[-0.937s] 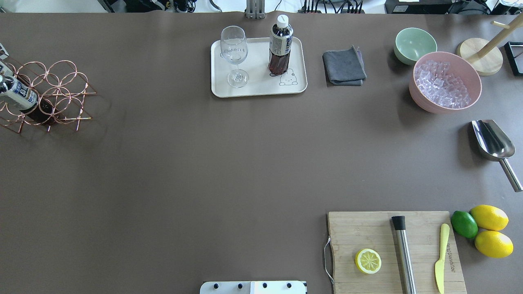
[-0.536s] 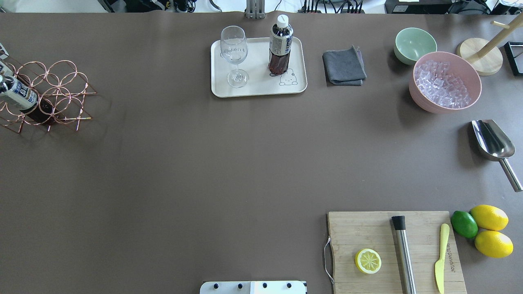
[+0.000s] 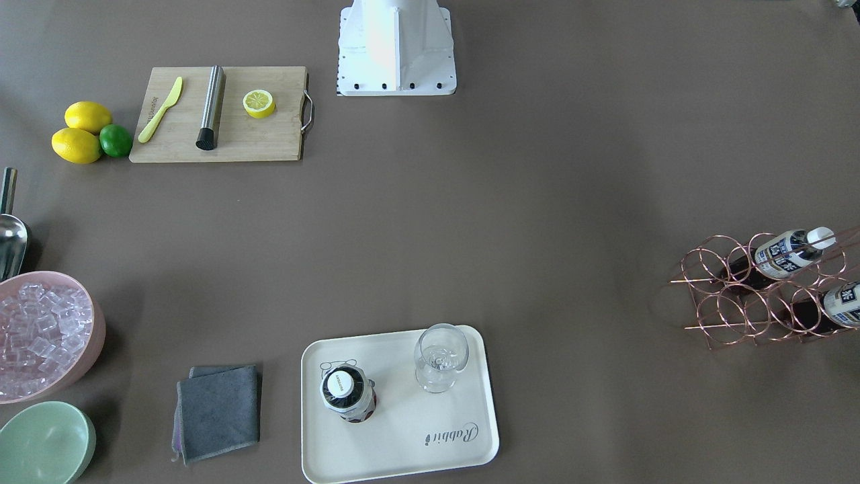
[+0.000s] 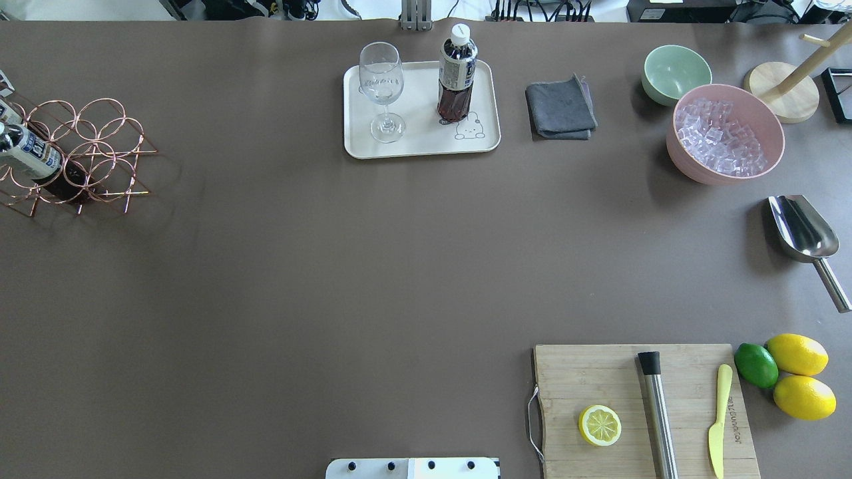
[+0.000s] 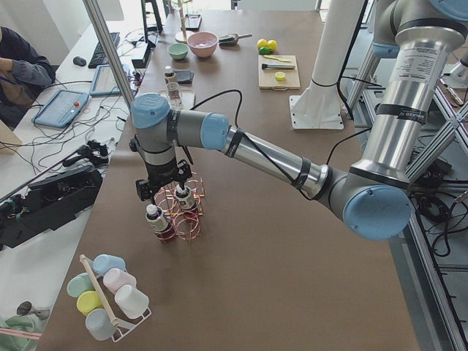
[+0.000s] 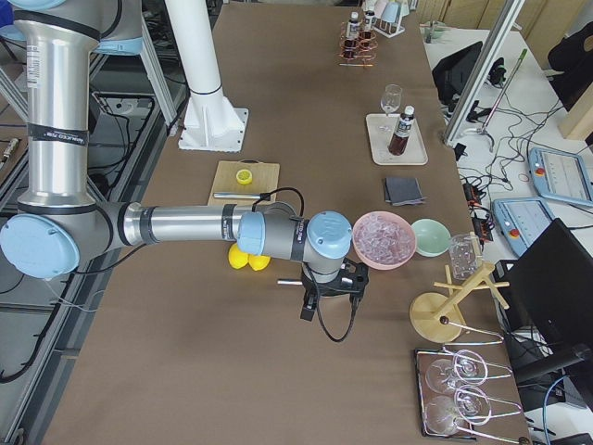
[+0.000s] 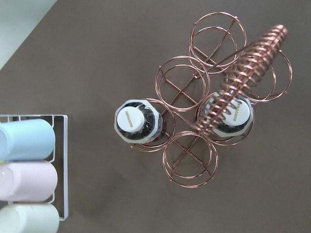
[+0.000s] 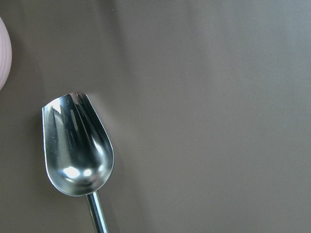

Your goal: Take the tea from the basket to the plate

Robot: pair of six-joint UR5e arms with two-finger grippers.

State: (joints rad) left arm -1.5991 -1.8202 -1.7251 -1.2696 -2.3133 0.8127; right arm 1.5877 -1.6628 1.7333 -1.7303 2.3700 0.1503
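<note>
One tea bottle (image 4: pixel 456 73) stands upright on the cream plate (image 4: pixel 419 145) beside a wine glass (image 4: pixel 382 86); it also shows in the front view (image 3: pixel 347 393) on the plate (image 3: pixel 403 444). Two more tea bottles (image 3: pixel 783 254) (image 3: pixel 843 304) sit in the copper wire basket (image 3: pixel 739 296) at the table's left end. The left wrist view looks straight down on their caps (image 7: pixel 137 121) (image 7: pixel 232 116) and the basket (image 7: pixel 187 92). My left gripper (image 5: pixel 157 191) hangs just above the basket; it is open. My right gripper (image 6: pixel 329 295) hangs over the steel scoop (image 8: pixel 77 145); it is open.
A rack of pastel cups (image 7: pixel 26 165) stands close beside the basket. A grey cloth (image 4: pixel 560 110), green bowl (image 4: pixel 675 73) and pink bowl of ice (image 4: pixel 725 133) lie right of the plate. A cutting board (image 4: pixel 642 412) with lemon half, muddler and knife lies near right.
The bottle at the basket's left edge has not shifted in the overhead view. Nothing else has moved either.
</note>
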